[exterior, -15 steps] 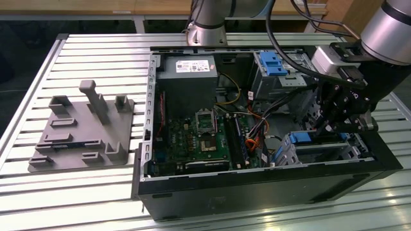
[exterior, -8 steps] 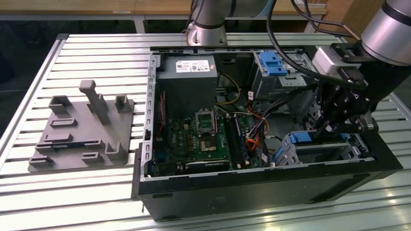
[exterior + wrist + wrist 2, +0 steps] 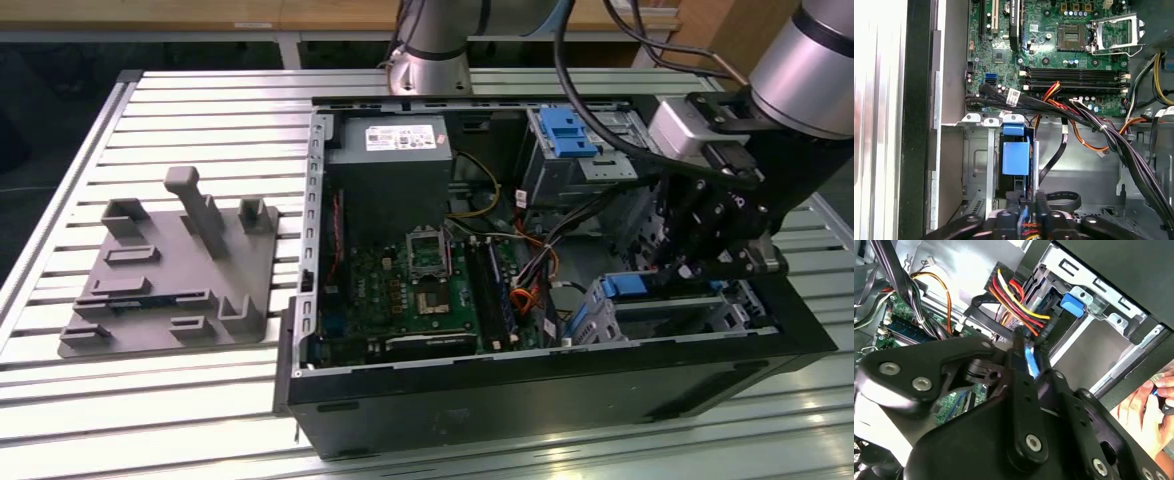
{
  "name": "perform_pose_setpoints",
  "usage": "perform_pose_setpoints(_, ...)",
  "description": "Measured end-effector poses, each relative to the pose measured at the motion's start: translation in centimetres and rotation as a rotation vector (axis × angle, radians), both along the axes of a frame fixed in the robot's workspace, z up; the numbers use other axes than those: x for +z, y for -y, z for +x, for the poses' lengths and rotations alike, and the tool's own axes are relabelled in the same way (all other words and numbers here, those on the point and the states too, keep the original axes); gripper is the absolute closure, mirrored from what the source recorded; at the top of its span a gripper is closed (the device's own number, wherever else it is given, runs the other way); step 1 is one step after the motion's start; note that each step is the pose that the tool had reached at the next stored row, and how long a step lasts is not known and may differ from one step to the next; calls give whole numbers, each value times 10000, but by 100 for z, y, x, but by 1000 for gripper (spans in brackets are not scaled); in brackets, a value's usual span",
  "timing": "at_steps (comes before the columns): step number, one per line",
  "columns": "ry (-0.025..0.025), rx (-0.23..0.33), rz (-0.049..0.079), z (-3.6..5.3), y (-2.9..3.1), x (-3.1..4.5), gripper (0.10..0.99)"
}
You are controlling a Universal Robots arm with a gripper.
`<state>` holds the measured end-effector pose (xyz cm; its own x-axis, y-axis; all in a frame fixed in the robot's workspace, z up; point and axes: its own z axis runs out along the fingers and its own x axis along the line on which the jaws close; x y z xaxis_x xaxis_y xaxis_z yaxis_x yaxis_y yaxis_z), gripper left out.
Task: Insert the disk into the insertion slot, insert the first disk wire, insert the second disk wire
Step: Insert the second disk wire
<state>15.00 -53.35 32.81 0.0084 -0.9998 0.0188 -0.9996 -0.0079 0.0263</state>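
Observation:
The disk sits inside the insertion slot (image 3: 694, 312), its blue carrier (image 3: 627, 286) showing at the cage's open end. In the first wrist view the blue carrier (image 3: 1016, 157) lies between the silver cage walls (image 3: 976, 165). My gripper (image 3: 694, 268) reaches down into the case right at that end. Its black fingers (image 3: 1015, 209) are shut on a small blue connector (image 3: 1030, 360) at the end of a flat black disk wire (image 3: 988, 315). A red, yellow and orange disk wire bundle (image 3: 1019, 300) runs to the disk's end beside the blue carrier tab (image 3: 1074, 303).
A taller cage with a blue latch (image 3: 566, 130) stands at the case's far side. The motherboard (image 3: 414, 290) and loose black cables (image 3: 1114, 140) fill the middle. A grey fixture (image 3: 167, 270) lies at the exterior view's left. A person's hand (image 3: 1146, 400) is outside the case.

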Motion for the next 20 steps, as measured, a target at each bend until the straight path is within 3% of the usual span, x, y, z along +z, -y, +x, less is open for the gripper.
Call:
perform_pose_setpoints(3, -2, 0, -2, 0, 0, 72, 706)
perform_pose_setpoints(4, -2, -1, -1, -1, 0, 96, 706)
perform_pose_setpoints(5, -2, -1, -2, -1, 1, 118, 639)
perform_pose_setpoints(14, -1, -1, -2, -1, 0, 328, 639)
perform_pose_setpoints(20, 4, -2, -3, -1, -2, 585, 655)
